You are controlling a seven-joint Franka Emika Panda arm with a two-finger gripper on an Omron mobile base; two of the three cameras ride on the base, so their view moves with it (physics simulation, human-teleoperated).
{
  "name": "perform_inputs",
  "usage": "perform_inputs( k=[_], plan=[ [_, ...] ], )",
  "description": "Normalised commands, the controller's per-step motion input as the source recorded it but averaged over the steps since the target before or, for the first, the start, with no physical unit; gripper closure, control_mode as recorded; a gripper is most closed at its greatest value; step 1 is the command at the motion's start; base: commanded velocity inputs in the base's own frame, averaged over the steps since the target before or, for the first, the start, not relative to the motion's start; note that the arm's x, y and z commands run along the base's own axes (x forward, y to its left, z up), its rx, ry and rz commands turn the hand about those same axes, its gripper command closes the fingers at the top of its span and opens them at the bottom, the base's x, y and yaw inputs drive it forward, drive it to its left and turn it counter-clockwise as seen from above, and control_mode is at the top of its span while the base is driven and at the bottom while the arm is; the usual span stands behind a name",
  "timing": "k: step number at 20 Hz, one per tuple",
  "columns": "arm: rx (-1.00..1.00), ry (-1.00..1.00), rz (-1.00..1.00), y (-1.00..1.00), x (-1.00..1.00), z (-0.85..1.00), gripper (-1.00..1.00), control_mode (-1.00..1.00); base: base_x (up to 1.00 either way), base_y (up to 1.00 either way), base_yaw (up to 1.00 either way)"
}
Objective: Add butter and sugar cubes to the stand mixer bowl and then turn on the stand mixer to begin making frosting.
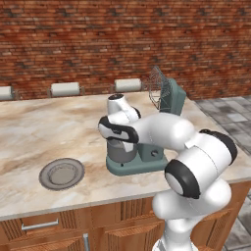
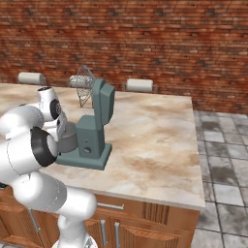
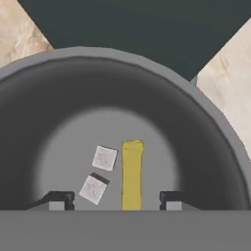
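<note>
My claw point(image 3: 113, 200) hangs straight down over the stand mixer bowl point(image 3: 206, 127), jaws spread, pinching nothing. The butter point(image 3: 132, 174) lies flat on the bowl floor between my fingertips point(image 3: 59, 200); the two sugar cubes point(image 3: 99, 172) sit just left of it, apart from each other. Both ingredients look loaded, so the step in hand is getting clear and turning the mixer on. To do it well: lift straight up past the rim without clipping the wall, then go for the tilted-back head to lower it.

My arm point(image 1: 162, 130) reaches across the stand mixer point(image 1: 147, 159), wrist bent down over the bowl, under the tilted-back head and whisk point(image 1: 158, 88). A grey plate point(image 1: 62, 173) sits well left on the counter point(image 1: 29, 132).
</note>
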Motion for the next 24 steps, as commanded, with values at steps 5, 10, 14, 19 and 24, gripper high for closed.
perform_inputs(
  k=[5, 10, 14, 19, 24],
  plan=[
    [0.03, -0.08, -0.03, 0.0, -0.05, 0.68, -1.0, -1.0, 0.0, 0.0, 0.0],
    [0.09, -0.25, 0.0, -0.25, -0.66, 1.0, -1.0, -1.0, 0.0, 0.0, 0.0],
    [0.12, -0.15, -0.01, -0.43, -0.61, 1.0, -1.0, -1.0, 0.0, 0.0, 0.0],
    [0.13, 0.0, -0.01, -0.67, -0.73, 0.94, -1.0, -1.0, 0.0, 0.0, 0.0],
    [0.11, 0.0, -0.02, -0.81, -0.43, 0.78, -1.0, -1.0, 0.0, 0.0, 0.0]
  ],
)
